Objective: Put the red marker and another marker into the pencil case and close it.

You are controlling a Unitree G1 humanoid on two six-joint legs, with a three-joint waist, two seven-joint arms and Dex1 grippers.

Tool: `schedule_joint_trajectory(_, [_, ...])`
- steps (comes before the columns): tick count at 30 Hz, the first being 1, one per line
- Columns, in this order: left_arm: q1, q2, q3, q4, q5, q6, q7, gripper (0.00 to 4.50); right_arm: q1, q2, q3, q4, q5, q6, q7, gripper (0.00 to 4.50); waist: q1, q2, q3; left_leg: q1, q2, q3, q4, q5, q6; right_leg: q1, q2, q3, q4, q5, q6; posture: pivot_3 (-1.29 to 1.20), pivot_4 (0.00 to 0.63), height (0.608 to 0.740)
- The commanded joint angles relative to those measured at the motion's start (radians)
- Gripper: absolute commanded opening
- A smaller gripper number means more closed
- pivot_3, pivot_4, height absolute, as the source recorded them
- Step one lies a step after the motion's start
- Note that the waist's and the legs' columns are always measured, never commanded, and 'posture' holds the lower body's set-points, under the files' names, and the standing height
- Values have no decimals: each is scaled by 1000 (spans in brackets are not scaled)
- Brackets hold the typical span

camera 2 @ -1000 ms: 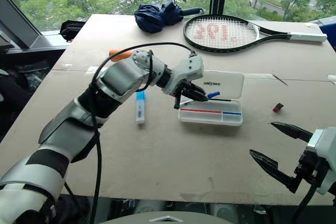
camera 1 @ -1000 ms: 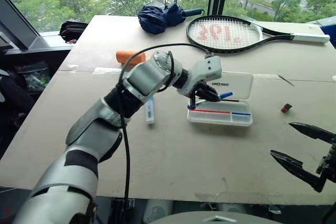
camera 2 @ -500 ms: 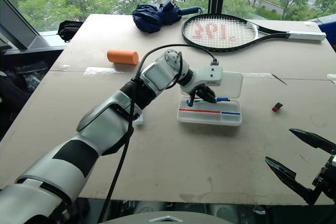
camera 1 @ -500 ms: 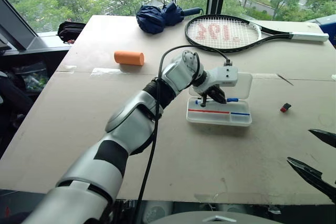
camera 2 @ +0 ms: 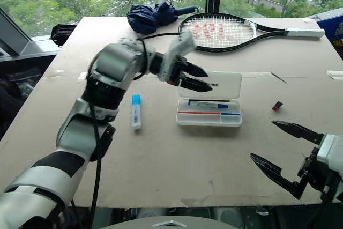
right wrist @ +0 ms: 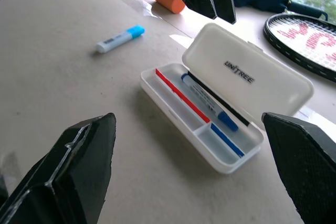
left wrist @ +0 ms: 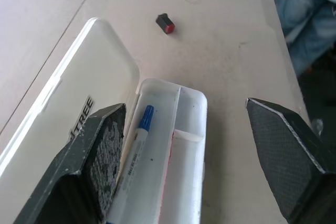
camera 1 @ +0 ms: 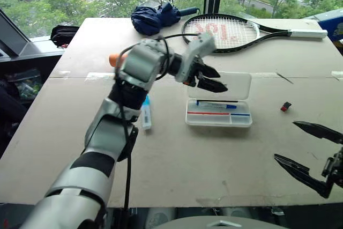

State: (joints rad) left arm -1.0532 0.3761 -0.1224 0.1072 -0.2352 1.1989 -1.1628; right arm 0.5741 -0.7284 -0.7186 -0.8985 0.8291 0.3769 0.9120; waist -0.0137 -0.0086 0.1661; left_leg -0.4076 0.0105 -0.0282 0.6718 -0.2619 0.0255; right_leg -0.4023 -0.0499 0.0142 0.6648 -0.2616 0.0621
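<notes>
1 marker seen in case (camera 1: 218, 112) | lid (camera 1: 229, 85) open, long axis left-right | left gripper (camera 1: 208, 79) spread, empty, poised over lid, nearer | right gripper (camera 1: 311, 156) spread, empty

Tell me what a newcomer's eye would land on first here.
The left pincer, fingers spread, hangs above the open white pencil case mid-table, which holds a blue-capped marker. Behind it, a tennis racket and a folded navy umbrella lie along the far edge by the window. The right pincer waits open at the near right.
</notes>
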Motion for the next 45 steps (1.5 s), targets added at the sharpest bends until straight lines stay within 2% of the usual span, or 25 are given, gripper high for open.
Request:
schedule_joint_trajectory(1, [148, 1, 177, -395, 141, 316, 348, 3763, -122, -64, 92, 37, 32, 23, -14, 4500, 7, -1, 0, -1, 0, -1, 2, 0, 0, 0, 0, 0, 1, 0, 0, 0, 150, 732])
schedule_joint_trajectory(2, [207, 38, 167, -491, 195, 372, 433, 3763, -169, -84, 127, 61, 34, 29, -9, 4500, 1, -1, 0, -3, 0, -2, 4, 0, 0, 0, 0, -2, 0, 0, 0, 0, 150, 732])
schedule_joint_trajectory(4, [312, 70, 172, -575, 206, 412, 515, 3763, -251, -115, 182, 107, 37, 40, 11, 4500, 1, -1, 1, -3, -1, 0, 5, 0, 0, 0, -1, 1, 1, 0, 0, 0, 150, 732])
schedule_joint_trajectory(7, [454, 28, 199, -604, 252, 416, 653, 3763, -340, -155, 225, 167, 46, 51, 53, 4500, 23, -2, 1, -4, -1, -1, 6, 0, 0, 0, -3, -1, 1, 0, 0, 0, 150, 732])
schedule_joint_trajectory(9, [502, -43, 225, -624, 286, 416, 743, 3763, -378, -177, 235, 200, 48, 57, 82, 4500, 36, -2, 1, -6, -2, -2, 9, 0, 0, 0, -4, -3, 1, 0, 0, 0, 150, 732])
schedule_joint_trajectory(15, [532, -264, 259, -577, 333, 416, 908, 3763, -408, -218, 214, 236, 59, 73, 135, 4500, 54, -5, 0, -8, -4, -4, 13, 0, 0, 2, -6, -5, -1, 1, 1, 0, 150, 732])
schedule_joint_trajectory(19, [523, -335, 286, -548, 334, 416, 959, 3763, -382, -224, 177, 224, 65, 89, 153, 4500, 53, -3, -1, -5, -4, -4, 12, 0, 0, 4, -6, -5, 0, 1, 1, 0, 150, 732])
schedule_joint_trajectory(23, [539, -353, 284, -526, 319, 416, 988, 3763, -347, -215, 144, 216, 61, 92, 163, 4500, 53, -2, -3, -4, -4, -4, 12, 0, 0, 6, -6, -5, 0, 1, 1, 0, 150, 732])
schedule_joint_trajectory(26, [542, -343, 252, -544, 279, 416, 974, 3072, -326, -207, 134, 206, 57, 89, 164, 4500, 53, 0, -4, -3, -4, -4, 12, 0, 0, 6, -6, -5, 0, 1, 1, 0, 150, 732])
schedule_joint_trajectory(28, [530, -335, 246, -565, 258, 416, 964, 2193, -318, -204, 129, 202, 57, 88, 164, 4500, 54, 0, -4, -3, -5, -4, 12, 0, 0, 6, -6, -5, 0, 1, 1, 0, 150, 732])
schedule_joint_trajectory(34, [519, -300, 268, -561, 215, 416, 972, 2193, -305, -192, 132, 198, 46, 79, 163, 4500, 52, 0, -4, -4, -5, -4, 12, 0, 0, 6, -6, -5, -1, 1, 1, 0, 150, 732])
schedule_joint_trajectory(40, [553, -299, 276, -508, 232, 416, 1033, 2193, -304, -186, 138, 202, 32, 70, 170, 4500, 51, 0, -5, -3, -5, -4, 12, 0, 0, 6, -6, -5, -1, 1, 1, 0, 150, 732])
schedule_joint_trajectory(43, [568, -294, 277, -508, 219, 416, 1039, 1399, -305, -186, 141, 204, 29, 66, 171, 4500, 50, 2, -6, -2, -5, -4, 12, 0, 0, 7, -6, -4, -1, 1, 1, 0, 150, 732])
schedule_joint_trajectory(45, [569, -292, 285, -520, 205, 416, 1035, 704, -304, -185, 141, 204, 28, 65, 171, 4500, 49, 2, -6, -1, -5, -3, 12, 0, 0, 7, -6, -4, 0, 1, 1, 0, 150, 732])
